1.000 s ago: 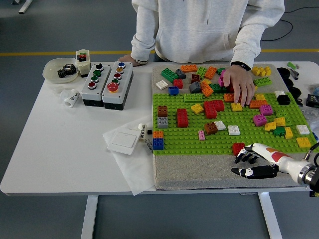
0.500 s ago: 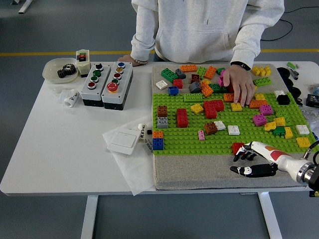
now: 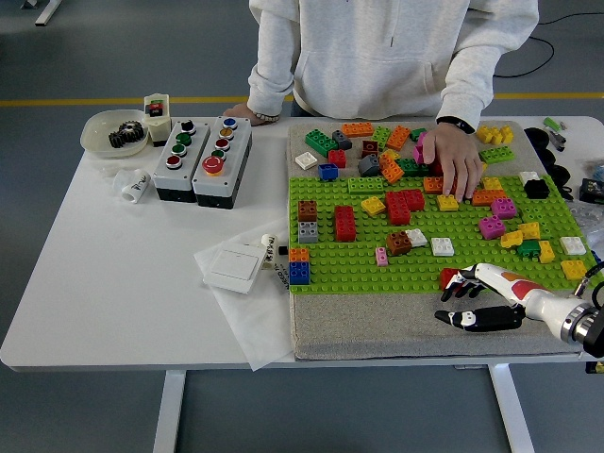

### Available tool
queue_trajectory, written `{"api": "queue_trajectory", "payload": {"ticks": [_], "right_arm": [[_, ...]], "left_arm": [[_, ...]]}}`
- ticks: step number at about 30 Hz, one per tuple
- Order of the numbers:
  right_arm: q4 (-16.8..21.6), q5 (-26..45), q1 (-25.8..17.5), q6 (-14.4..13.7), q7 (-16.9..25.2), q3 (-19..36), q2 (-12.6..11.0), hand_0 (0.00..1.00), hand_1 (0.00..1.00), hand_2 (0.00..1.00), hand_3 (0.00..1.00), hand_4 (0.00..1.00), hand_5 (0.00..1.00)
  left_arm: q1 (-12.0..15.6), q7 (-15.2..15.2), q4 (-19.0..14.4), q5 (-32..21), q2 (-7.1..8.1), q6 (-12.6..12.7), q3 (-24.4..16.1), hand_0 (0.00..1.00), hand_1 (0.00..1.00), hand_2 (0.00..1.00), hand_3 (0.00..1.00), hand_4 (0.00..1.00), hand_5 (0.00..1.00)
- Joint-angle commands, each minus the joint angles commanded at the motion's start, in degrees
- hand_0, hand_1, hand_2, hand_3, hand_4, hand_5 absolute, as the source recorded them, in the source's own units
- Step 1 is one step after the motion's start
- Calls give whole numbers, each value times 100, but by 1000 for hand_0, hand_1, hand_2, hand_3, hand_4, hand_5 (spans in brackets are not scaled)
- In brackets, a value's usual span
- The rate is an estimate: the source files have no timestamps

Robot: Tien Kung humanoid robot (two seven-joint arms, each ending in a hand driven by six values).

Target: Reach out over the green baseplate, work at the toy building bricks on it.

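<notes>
Red brick [image 3: 449, 277] on green baseplate [image 3: 359, 260] lies behind right hand's [image 3: 477, 297] loosely spread fingertips [image 3: 459, 292]

A robot lab or test workshop is being shown: a white table [image 3: 113, 283] is standing on a grey floor [image 3: 113, 57] marked with a yellow line [image 3: 123, 100], and button boxes [image 3: 203, 159] and a bowl of gears [image 3: 118, 134] are being kept on it.
</notes>
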Motion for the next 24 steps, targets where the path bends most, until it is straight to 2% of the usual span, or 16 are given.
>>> {"api": "queue_trajectory", "payload": {"ticks": [10, 16, 19, 23, 24], "right_arm": [[150, 6, -30, 41, 11, 36, -43, 642, 653, 709, 556, 848, 591], [464, -71, -124, 87, -43, 214, -120, 632, 646, 701, 554, 849, 585], [644, -172, -163, 30, -56, 349, -143, 619, 640, 692, 551, 850, 584], [661, -369, -153, -141, 8, 400, -114, 619, 640, 692, 551, 850, 584], [639, -446, -149, -176, 16, 402, -101, 646, 649, 700, 551, 850, 582]], "left_arm": [[-8, 0, 0, -2, 4, -1, -1, 783, 812, 861, 767, 785, 696], [-2, -2, 0, 8, 3, -2, -18, 783, 812, 861, 767, 786, 696], [6, -2, 0, 12, 3, -2, -22, 783, 813, 861, 768, 786, 697], [8, 3, 0, 15, 4, -4, -14, 783, 813, 861, 768, 786, 697], [8, 4, 0, 11, 5, -3, -9, 782, 812, 861, 768, 786, 696]]}}
